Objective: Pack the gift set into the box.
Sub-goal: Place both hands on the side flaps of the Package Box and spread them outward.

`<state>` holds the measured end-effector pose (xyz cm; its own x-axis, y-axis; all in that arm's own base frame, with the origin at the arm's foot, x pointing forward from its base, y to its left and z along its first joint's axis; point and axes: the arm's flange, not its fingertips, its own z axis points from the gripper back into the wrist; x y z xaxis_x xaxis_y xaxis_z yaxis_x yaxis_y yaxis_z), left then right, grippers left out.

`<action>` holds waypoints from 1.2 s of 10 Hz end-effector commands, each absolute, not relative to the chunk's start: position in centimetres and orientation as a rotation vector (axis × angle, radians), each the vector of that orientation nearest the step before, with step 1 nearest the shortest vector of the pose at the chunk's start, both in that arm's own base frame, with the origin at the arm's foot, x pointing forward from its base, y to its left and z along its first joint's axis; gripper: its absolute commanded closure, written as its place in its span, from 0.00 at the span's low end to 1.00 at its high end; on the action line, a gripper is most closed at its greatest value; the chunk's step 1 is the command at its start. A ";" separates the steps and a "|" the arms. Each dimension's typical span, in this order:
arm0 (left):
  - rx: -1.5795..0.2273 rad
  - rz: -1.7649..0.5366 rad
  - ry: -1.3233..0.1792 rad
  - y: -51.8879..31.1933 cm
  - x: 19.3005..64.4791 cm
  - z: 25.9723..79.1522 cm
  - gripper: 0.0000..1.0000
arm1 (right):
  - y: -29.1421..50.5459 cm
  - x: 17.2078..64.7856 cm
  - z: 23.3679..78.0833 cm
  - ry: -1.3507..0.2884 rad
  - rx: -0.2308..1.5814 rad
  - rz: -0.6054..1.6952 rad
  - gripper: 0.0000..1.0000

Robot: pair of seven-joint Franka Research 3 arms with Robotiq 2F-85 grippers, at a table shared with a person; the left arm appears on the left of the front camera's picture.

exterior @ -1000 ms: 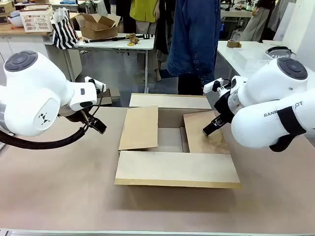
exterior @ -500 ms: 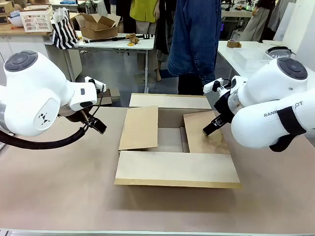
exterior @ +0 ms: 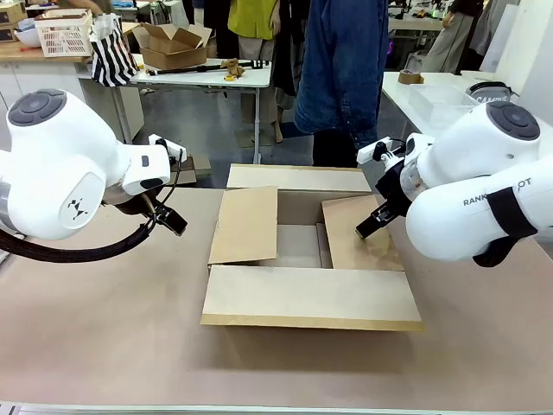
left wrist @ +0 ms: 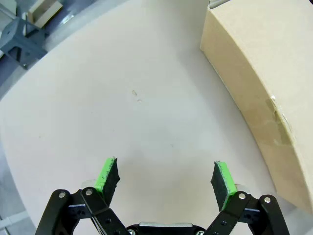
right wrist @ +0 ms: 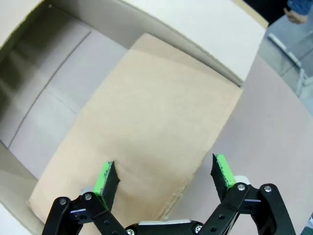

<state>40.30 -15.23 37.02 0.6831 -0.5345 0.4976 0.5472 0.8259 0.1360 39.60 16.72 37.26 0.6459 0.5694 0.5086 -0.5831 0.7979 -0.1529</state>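
The box (exterior: 307, 298), a shallow brown cardboard carton, lies in the middle of the table with its four flaps half open and its inside bare. My left gripper (exterior: 173, 222) hangs open over bare tabletop left of it; the left wrist view has its green pads (left wrist: 108, 174) spread wide, with the box's side wall (left wrist: 254, 88) to the right. My right gripper (exterior: 367, 229) hovers open over the right flap (right wrist: 142, 132), its pads (right wrist: 221, 169) apart with nothing between them. The gift set is out of view.
A person in a blue denim coat (exterior: 341, 69) stands at the table's far side behind the box. Farther back, a table (exterior: 207, 73) holds a smaller open cardboard box (exterior: 173, 43), with a striped bag beside it and a white basket on a counter to the left. Bare tabletop (exterior: 104, 328) stretches left and front.
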 end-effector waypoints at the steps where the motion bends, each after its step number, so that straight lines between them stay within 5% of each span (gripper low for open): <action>1: -0.024 -0.606 -0.550 -15.2 40.3 37.0 0.00 | 16.7 39.6 37.3 -0.570 0.026 0.655 0.00; 4: -0.063 -0.629 -0.540 -15.6 40.2 39.0 0.00 | 16.8 38.9 39.4 -0.555 0.047 0.635 0.00; 8: -0.233 -0.558 -0.432 -14.5 34.8 50.4 0.00 | 15.2 29.5 50.7 -0.713 0.274 0.369 0.00; 10: -0.341 -0.674 -0.491 -12.1 30.7 52.7 0.00 | 13.8 23.5 51.6 -0.791 0.097 0.328 0.00; 11: -0.263 -0.586 -0.434 -15.5 34.1 51.2 0.00 | 16.3 32.1 53.5 -0.716 0.238 0.391 0.00; 12: -0.263 -0.586 -0.434 -15.5 34.1 51.2 0.00 | 16.3 32.1 53.5 -0.716 0.238 0.391 0.00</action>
